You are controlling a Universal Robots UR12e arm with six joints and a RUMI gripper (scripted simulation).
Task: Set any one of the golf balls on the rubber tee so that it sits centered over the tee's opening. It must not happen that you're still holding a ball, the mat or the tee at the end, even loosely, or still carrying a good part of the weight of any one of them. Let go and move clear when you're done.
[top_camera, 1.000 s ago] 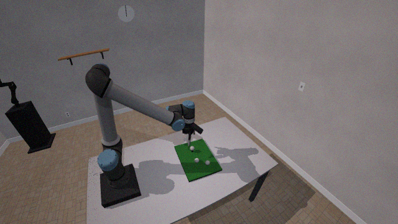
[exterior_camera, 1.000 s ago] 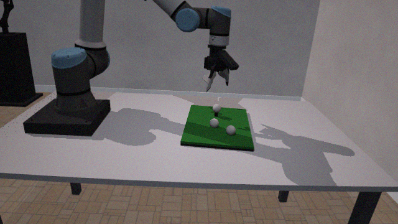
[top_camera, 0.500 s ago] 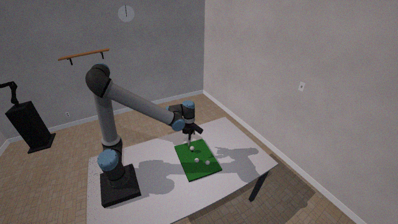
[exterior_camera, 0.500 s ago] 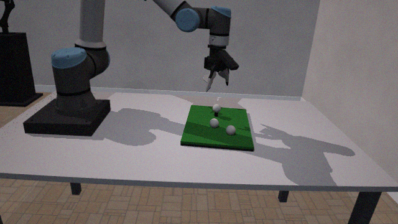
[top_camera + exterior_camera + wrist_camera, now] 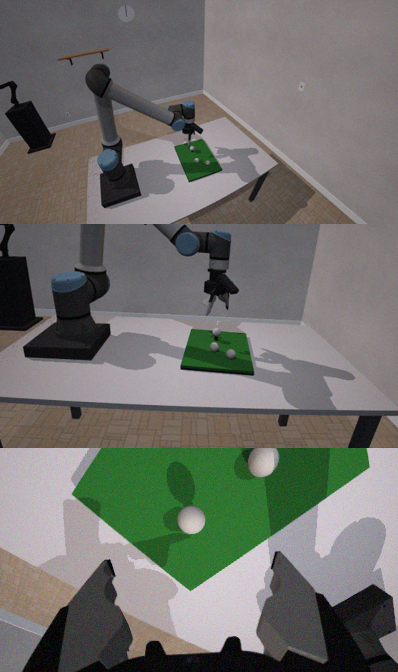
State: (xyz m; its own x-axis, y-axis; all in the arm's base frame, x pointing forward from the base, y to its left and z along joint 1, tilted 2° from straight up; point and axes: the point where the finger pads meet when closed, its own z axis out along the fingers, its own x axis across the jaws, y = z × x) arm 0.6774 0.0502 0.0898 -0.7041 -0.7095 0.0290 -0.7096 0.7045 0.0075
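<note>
the grey two-fingered gripper [image 5: 217, 305] hangs in the air above the far edge of the flat green square mat [image 5: 199, 356], its pointed fingers spread as wide as they go with nothing between them and nothing touching them. in the wrist view the two fingers frame bare white tabletop [image 5: 220, 608] and one corner of the mat, with a gap of open air below them. the small black rubber tee [image 5: 216, 338] stands upright near the far edge of the mat, and a white golf ball [image 5: 216, 331] sits on top of it; from the exterior view the ball looks seated squarely over the tee, though the tee's opening is hidden beneath it. the same ball shows in the wrist view [image 5: 191, 519], well ahead of the fingertips and apart from them. a second white golf ball [image 5: 214, 346] lies on the mat just in front of the tee, and a third white golf ball [image 5: 231, 354] lies a little to its right, nearer the mat's front edge. the grey and blue robot arm [image 5: 137, 102] reaches over from its dark square base plate [image 5: 34, 350] at the left end of the tabletop.
</note>
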